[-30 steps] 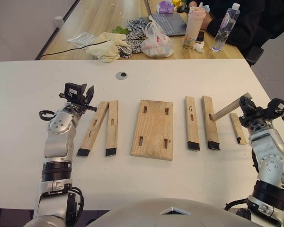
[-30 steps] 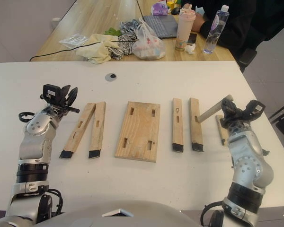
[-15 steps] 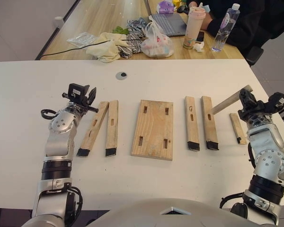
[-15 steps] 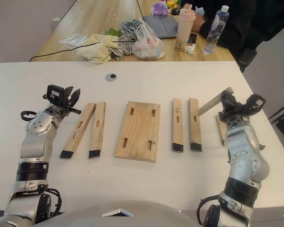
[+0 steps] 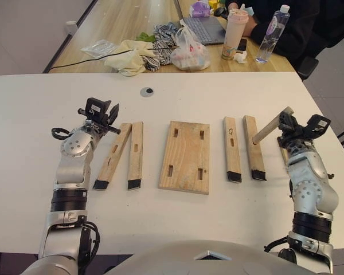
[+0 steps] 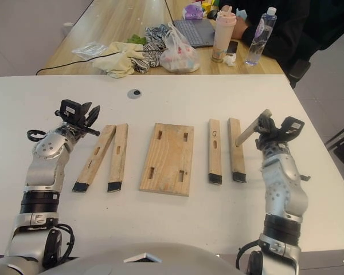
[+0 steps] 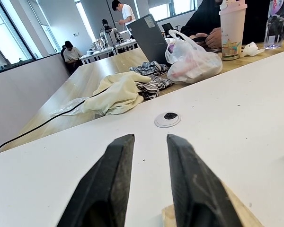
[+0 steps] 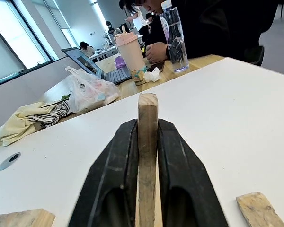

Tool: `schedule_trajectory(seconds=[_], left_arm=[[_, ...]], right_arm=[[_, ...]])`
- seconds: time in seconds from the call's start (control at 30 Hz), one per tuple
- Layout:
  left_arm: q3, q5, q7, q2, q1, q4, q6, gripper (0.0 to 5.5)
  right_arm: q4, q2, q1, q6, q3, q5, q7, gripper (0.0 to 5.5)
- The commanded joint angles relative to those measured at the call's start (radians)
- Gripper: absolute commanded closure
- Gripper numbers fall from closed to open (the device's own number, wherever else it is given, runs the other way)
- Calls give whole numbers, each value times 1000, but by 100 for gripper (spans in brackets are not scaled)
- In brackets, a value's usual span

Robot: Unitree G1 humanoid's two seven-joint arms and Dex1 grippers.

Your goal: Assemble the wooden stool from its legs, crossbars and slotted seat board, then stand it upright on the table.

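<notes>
There are four legs (image 5: 113,154), two near the left gripper (image 7: 150,139) and two near the right gripper (image 8: 147,125), one slotted seat board (image 5: 185,156) between them, and two crossbars (image 5: 268,127), one clamped in that gripper.

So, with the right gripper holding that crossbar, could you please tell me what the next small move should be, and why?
Probably ease the crossbar's lower end down into the slot of the rightmost leg. The right gripper is shut on the crossbar, which tilts with its free end seemingly right at that slot, and the leg lies flat, slot facing up.
</notes>
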Motion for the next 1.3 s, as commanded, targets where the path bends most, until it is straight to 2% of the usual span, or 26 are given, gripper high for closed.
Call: schedule_trajectory(seconds=[0.03, 0.17, 0.4, 0.6, 0.97, 1.0, 1.13, 1.23, 1.3], left_arm=[[-18, 4, -15, -7, -37, 23, -11, 428], [-12, -2, -24, 3, -44, 31, -14, 428], [-3, -2, -5, -10, -8, 1, -13, 428], [-17, 2, -2, -21, -21, 10, -16, 428], [-19, 8, -29, 6, -75, 57, -22, 428], [-22, 9, -29, 4, -79, 60, -24, 428], [-32, 13, -22, -8, -87, 63, -28, 428], [-34, 13, -19, -13, -84, 61, -31, 428], [-35, 14, -16, -17, -84, 61, -32, 428]], right_arm=[[231, 72, 37, -261, 123, -233, -34, 512], [350, 89, 140, -467, 141, -358, -82, 512], [303, 91, 316, -511, 126, -366, -67, 512], [320, 91, 270, -542, 155, -395, -54, 512], [449, 132, 276, -625, 149, -421, -136, 512], [451, 131, 274, -622, 147, -419, -138, 476], [448, 121, 260, -604, 139, -412, -134, 407], [439, 115, 252, -583, 130, -409, -126, 363], [435, 111, 246, -569, 125, -404, -115, 363]])
